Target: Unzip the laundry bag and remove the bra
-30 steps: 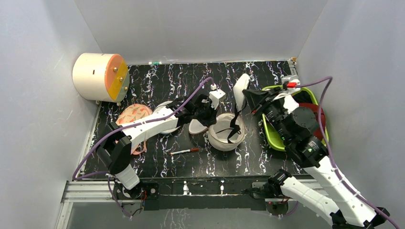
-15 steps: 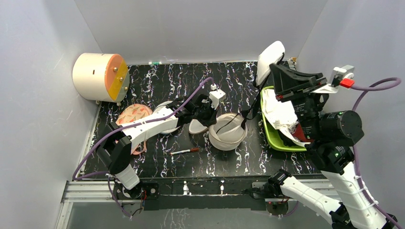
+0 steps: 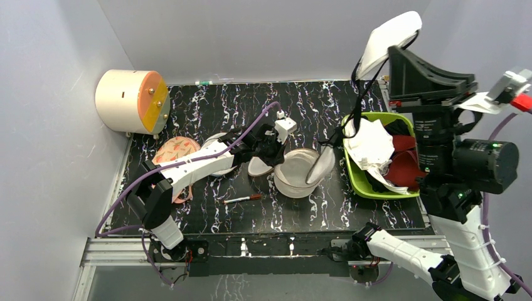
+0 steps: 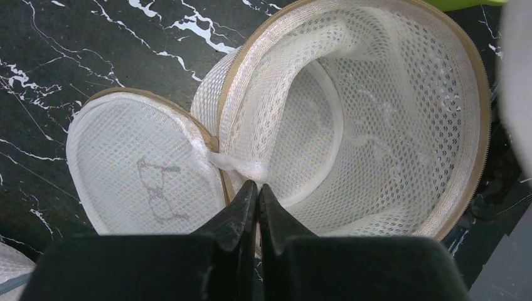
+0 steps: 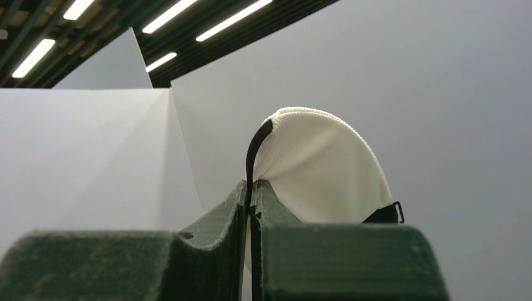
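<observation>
The laundry bag stands open mid-table, its lid flipped to the left. In the left wrist view the mesh bowl looks empty, and the lid bears the glasses mark. My left gripper is shut on the fabric at the bag's hinge. My right gripper is raised high at the back right, shut on the bra's black strap. One white cup sits above the fingers. The other cup dangles on straps over the bag's right rim.
A green bin at the right holds white and red clothes. A peach-pink bra and a grey-white pouch lie under the left arm. A cream drum stands at the back left. A pen lies near the front.
My right gripper has risen and moved right with the bra. The lower cup and straps have come up out of the bag. The left gripper has stayed put.
</observation>
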### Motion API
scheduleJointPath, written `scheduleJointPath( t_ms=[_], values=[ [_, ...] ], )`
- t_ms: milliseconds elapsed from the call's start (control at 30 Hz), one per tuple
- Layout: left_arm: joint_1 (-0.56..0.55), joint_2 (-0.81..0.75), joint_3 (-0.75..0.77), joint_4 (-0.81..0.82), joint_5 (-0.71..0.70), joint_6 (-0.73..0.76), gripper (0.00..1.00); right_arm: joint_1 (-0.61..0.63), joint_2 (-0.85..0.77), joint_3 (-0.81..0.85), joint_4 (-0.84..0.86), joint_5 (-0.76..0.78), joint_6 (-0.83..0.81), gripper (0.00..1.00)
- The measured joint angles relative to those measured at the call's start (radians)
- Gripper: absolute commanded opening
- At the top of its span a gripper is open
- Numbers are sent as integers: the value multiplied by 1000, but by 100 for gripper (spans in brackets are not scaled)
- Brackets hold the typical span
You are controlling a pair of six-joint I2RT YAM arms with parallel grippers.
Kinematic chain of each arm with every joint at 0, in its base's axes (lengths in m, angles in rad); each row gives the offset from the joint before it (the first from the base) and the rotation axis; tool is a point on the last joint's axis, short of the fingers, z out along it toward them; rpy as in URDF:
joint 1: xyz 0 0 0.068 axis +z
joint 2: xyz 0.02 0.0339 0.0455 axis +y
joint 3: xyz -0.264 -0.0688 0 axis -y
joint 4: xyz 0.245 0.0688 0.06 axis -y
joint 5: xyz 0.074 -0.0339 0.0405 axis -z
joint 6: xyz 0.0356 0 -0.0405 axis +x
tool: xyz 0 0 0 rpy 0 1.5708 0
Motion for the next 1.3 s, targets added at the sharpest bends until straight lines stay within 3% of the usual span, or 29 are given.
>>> scheduleJointPath(
  t_ms=[333, 633, 933, 1033, 1300],
  values=[
    [0, 0, 0, 0, 0, 0, 0, 0, 0, 55, 103, 106, -163, 0],
    [0, 0, 0, 0, 0, 0, 0, 0, 37, -83, 206, 407, -488, 0],
    [0, 0, 0, -3, 0, 0, 0, -8, 209, -164, 362, 649, -791, 0],
    [0, 0, 0, -7, 0, 0, 0, -53, 219, -166, 375, 674, -803, 0],
    [0, -1, 0, -14, -8, 2, 0, -350, 261, -79, 269, 727, -640, 0]
  ],
)
